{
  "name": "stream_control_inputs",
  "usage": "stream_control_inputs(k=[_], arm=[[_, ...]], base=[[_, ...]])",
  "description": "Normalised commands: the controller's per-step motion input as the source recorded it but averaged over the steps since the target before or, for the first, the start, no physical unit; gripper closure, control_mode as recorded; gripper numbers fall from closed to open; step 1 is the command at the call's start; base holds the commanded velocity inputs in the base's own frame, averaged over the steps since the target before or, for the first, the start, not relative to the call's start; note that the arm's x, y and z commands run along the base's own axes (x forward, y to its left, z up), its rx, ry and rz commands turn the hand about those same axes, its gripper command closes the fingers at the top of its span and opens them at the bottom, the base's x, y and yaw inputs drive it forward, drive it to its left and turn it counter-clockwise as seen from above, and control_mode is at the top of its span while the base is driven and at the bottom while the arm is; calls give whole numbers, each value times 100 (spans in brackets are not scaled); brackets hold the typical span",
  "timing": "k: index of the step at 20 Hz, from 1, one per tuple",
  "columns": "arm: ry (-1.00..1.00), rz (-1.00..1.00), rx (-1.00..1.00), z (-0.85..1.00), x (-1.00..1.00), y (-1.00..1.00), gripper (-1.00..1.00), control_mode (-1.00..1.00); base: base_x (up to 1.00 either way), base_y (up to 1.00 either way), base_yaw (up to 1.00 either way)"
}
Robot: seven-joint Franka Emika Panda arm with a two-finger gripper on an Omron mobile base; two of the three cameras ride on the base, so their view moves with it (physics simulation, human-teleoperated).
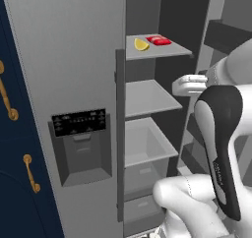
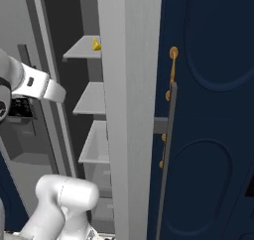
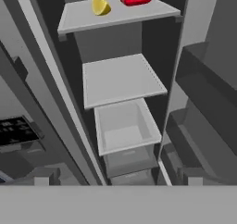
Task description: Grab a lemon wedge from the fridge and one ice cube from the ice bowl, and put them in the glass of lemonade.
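The fridge has its right side standing open, showing grey shelves. The lemon wedge lies on the top shelf, bright yellow, beside a flat red item. The wedge also shows past the door edge in the right base view, and sits high and left of centre in the hand view. My gripper is open and empty, its tips wide apart at the bottom of the hand view. It is well short of the shelves and lower than the wedge. The ice bowl and the glass of lemonade are out of view.
Below the top shelf are a bare middle shelf and an open drawer bin. The open door's racks stand to the right. Navy cabinets with gold handles flank the fridge, and the shut left door carries a black dispenser panel.
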Motion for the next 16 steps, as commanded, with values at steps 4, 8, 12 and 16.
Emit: stream_control_inputs(k=[4, 8, 12, 16], arm=[[-12, 6, 0, 26, 23, -6, -100, -100], [-14, 8, -2, 1, 45, -28, -100, -100], [-2, 3, -1, 6, 66, -17, -100, -100], [1, 1, 0, 13, 72, 0, -100, -100]], base=[[0, 0, 0], [0, 0, 0], [0, 0, 0], [0, 0, 0]])
